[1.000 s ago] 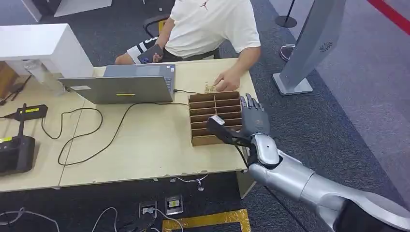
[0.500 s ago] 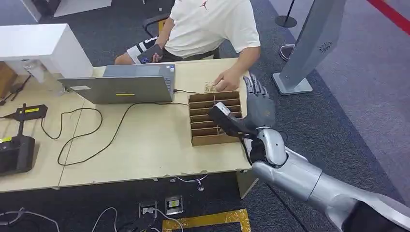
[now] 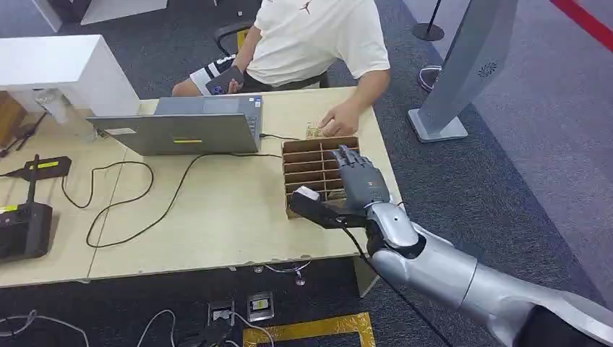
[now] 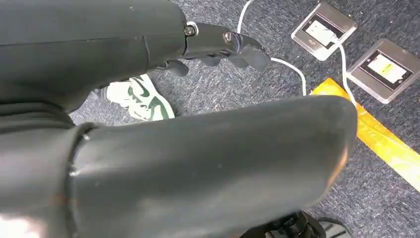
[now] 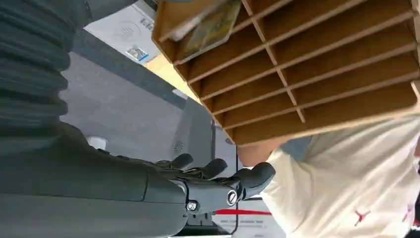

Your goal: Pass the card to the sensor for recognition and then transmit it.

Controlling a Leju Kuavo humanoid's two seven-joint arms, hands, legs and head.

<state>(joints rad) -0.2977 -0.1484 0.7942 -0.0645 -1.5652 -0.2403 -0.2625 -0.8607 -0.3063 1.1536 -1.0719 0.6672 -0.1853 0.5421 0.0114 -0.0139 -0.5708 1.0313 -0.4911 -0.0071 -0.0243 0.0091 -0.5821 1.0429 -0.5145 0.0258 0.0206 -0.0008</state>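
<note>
My right hand [image 3: 358,189] hovers open and empty over the rack [image 3: 307,157], a card [image 5: 210,29] sits in an end slot, and a careless reach could knock the rack aside.

The right hand [image 3: 359,189] is covering the near right slots of the wooden slotted rack [image 3: 307,165] in your head view, so you cannot tell what is lying in them. In your right wrist view the rack [image 5: 317,74] is running off the picture's edges, and a yellowish card [image 5: 210,29] in one slot is showing as a blur, its print too soft to read. The seated person [image 3: 311,36] is being cropped at the shoulders. Their hand [image 3: 340,121] is hiding part of a small item [image 3: 313,131] on the worktop [image 3: 217,217]. The black device [image 3: 22,228] is being cut by the frame's edge.
</note>
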